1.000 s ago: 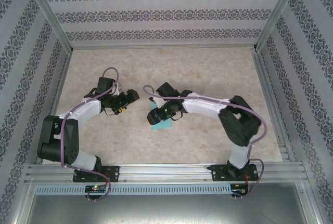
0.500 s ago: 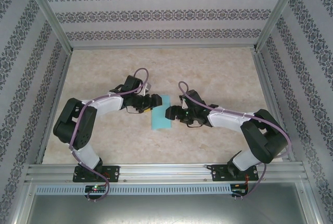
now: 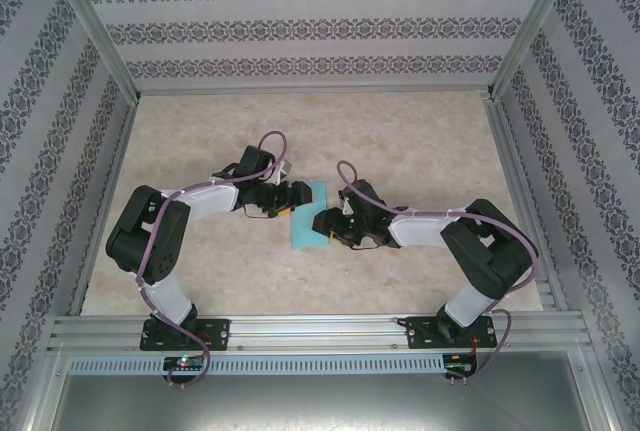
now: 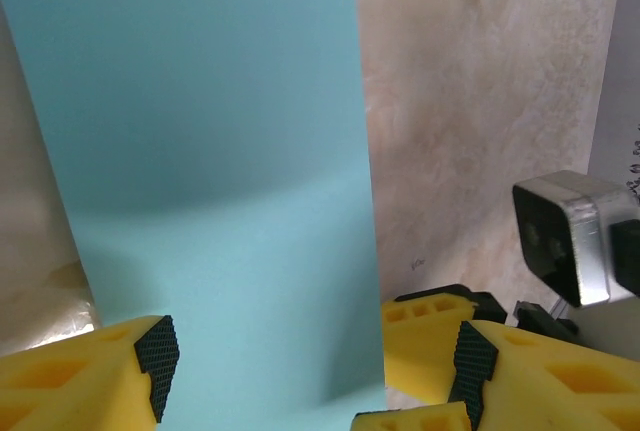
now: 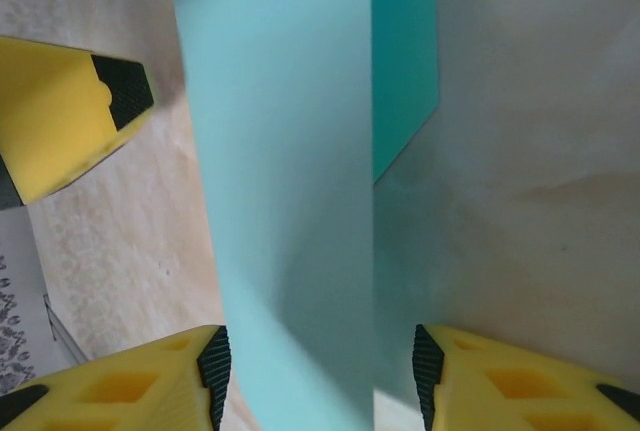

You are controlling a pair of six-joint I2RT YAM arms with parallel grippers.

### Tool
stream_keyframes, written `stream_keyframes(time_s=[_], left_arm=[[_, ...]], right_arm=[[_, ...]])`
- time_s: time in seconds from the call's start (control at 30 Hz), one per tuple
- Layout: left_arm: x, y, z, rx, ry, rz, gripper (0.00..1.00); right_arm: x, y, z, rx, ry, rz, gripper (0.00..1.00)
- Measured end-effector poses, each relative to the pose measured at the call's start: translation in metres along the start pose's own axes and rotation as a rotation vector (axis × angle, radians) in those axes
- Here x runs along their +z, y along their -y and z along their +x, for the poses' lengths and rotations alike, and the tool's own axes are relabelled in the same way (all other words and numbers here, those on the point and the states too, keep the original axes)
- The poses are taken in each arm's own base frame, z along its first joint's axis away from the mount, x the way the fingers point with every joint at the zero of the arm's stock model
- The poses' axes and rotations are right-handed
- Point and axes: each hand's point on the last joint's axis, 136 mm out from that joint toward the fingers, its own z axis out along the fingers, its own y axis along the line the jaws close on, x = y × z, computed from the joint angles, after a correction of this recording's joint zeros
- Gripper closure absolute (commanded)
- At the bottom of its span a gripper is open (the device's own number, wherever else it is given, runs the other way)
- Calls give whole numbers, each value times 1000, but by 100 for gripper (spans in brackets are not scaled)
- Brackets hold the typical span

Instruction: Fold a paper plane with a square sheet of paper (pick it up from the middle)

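Marble-look tabletop boxed in by patterned wallpaper walls, and right in the middle the two arms meet nose to nose over the square sheet of paper. The left claw is spread wide. The teal sheet runs out ahead of it from between its fingers, with nothing pinched. The right claw comes in from the opposite side and is also spread. A strip of the paper runs between its pads with a sliver of gap on one side, so no grip there either as far as I can see.

What worries me: paper this thin buckles easily. If one claw closes a bit off-square, I'd expect a skewed crease, or the sheet skating across the table. The two sets of fingertips also sit just beside each other, so a bump looks possible.

Views: the overhead gives you the layout, a claw at each opposite edge of the sheet, and its middle shows between them. The right wrist cam shows a darker teal layer beyond the pale strip, so the sheet is doubled over or a flap is up, can't tell which. The left wrist cam catches the other wrist's camera housing just off to that claw's right.
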Motion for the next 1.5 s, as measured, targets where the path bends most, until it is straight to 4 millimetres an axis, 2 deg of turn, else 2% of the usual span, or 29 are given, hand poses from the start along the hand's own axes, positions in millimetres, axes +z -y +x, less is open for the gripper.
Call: stream_keyframes(time_s=[0.17,0.33,0.47,0.67,0.93,1.2,1.5], left_arm=[[4,-2,2,-6,-16,7,24],[14,-9,3,-22,-36,4,25],[18,-13,4,-30,-45,-2,25],[18,-14,3,-28,-43,-6,25],[18,-14,3,-28,-43,-7,25],[18,-14,3,-27,-43,-7,25],[19,-15,3,-29,-43,-10,25]], right_arm=[[1,-8,2,22,-7,-37,58],[-3,-2,10,70,-20,-41,64],[-6,-5,14,86,-33,-45,68],[-14,-9,16,101,-34,-42,73],[-16,-3,21,125,-52,-14,78],[-16,-3,22,150,-57,-16,91],[-9,-8,16,174,-55,-23,94]])
